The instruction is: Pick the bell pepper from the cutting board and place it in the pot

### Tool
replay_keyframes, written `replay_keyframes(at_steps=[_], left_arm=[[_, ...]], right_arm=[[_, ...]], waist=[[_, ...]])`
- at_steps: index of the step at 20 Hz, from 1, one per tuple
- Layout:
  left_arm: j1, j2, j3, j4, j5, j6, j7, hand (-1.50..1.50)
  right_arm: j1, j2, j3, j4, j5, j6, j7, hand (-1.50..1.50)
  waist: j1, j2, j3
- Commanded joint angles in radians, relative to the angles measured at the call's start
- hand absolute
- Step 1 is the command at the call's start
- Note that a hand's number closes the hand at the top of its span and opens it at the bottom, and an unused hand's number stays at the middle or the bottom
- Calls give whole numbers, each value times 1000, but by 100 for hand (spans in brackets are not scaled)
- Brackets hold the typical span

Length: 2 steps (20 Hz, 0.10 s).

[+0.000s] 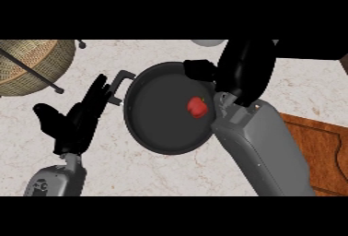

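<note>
We see the pale marbled counter [170, 177] filling most of the frame, and on it, at the centre, the dark round pot [159, 110], with a black handle [121, 83] sticking out from its upper left rim. Next in size is the right forearm [262, 147], grey, coming in from the lower right and rising to the right hand [241, 69], which sits in the upper middle of the frame over the pot's upper right rim; its fingers [197, 69] curl toward the left above the rim and close on nothing we can see. At the right edge, partly hidden behind that forearm, lies the brown wooden cutting board [323, 147]. In the upper left corner we see a woven wicker basket [34, 62] crossed by a thin dark rod. The left hand [78, 117] shows at the left of the frame, just beside the pot's handle, its fingers straight and spread, holding nothing, with its grey forearm [58, 179] below it. Smallest is the red bell pepper [197, 107], which lies inside the pot, right of centre, close to the right forearm and free of both hands.
</note>
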<state>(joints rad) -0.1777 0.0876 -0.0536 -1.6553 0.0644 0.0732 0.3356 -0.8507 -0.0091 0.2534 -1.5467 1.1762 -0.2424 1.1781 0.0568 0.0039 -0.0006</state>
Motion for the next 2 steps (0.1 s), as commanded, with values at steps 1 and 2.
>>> replay_keyframes(at_steps=[1, 2], left_arm=[[32, 8, 17, -6, 1, 4, -14, 0], [20, 0, 10, -14, -5, 13, -5, 0]], right_arm=[[4, 9, -24, -31, 114, -223, 199, -150], [-18, 9, -53, -49, 126, -220, 192, -150]], waist=[[-24, -6, 0], [-31, -8, 0]])
